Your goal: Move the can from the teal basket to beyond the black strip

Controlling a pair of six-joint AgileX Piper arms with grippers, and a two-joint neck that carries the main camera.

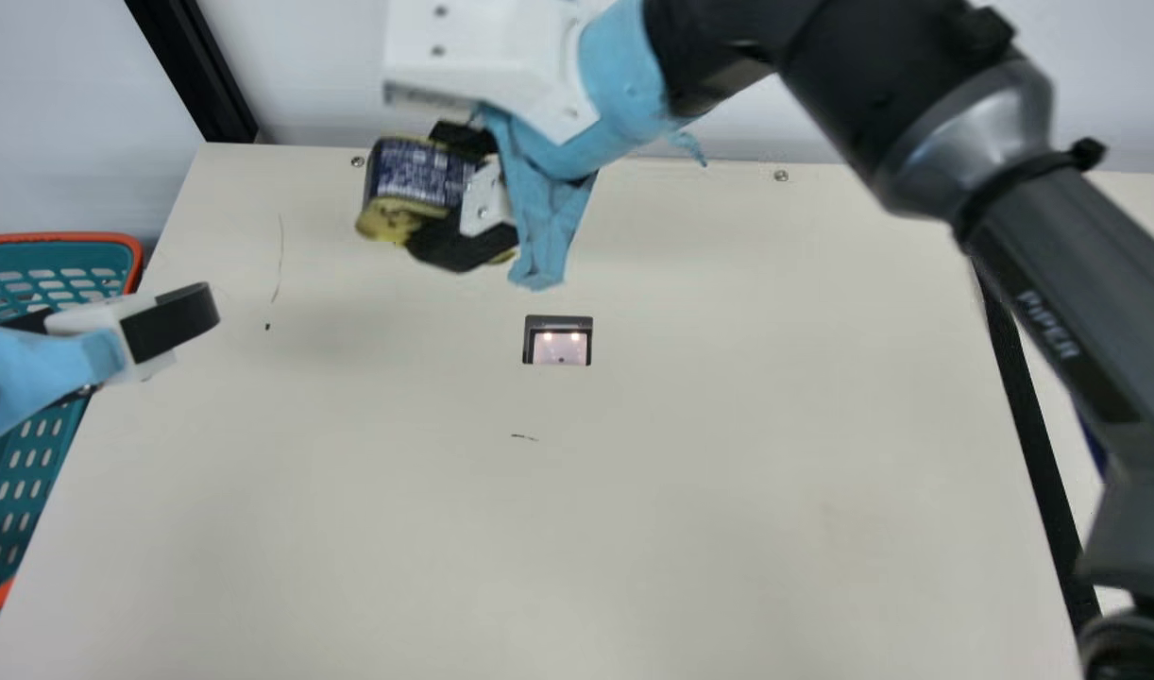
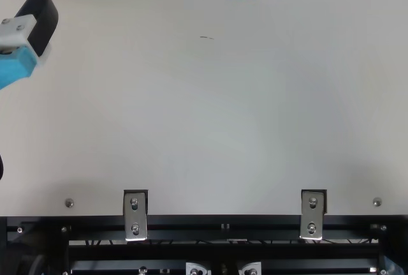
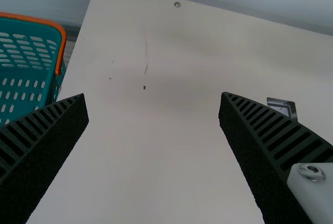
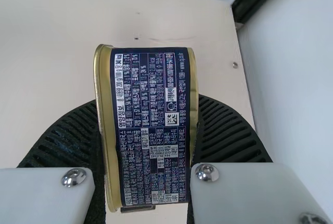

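In the main view my right gripper [image 1: 462,189] is shut on the can [image 1: 415,172], dark blue with gold ends, held over the table's far side, left of centre. In the right wrist view the can [image 4: 151,115] is pinched between both ribbed fingers of the right gripper [image 4: 148,141]. My left gripper [image 1: 173,323] is beside the teal basket [image 1: 20,501] at the left; in the left wrist view the left gripper [image 3: 153,102] stands open, its fingers wide apart and nothing between them. The black strip [image 1: 1028,420] runs along the table's right part, partly behind my right arm.
A small framed square plate [image 1: 558,342] lies in the table's middle. White walls and a black post [image 1: 199,76] border the far edge. Metal brackets [image 2: 134,215] and black rails line the near edge. My right arm spans the table's right side, above its surface.
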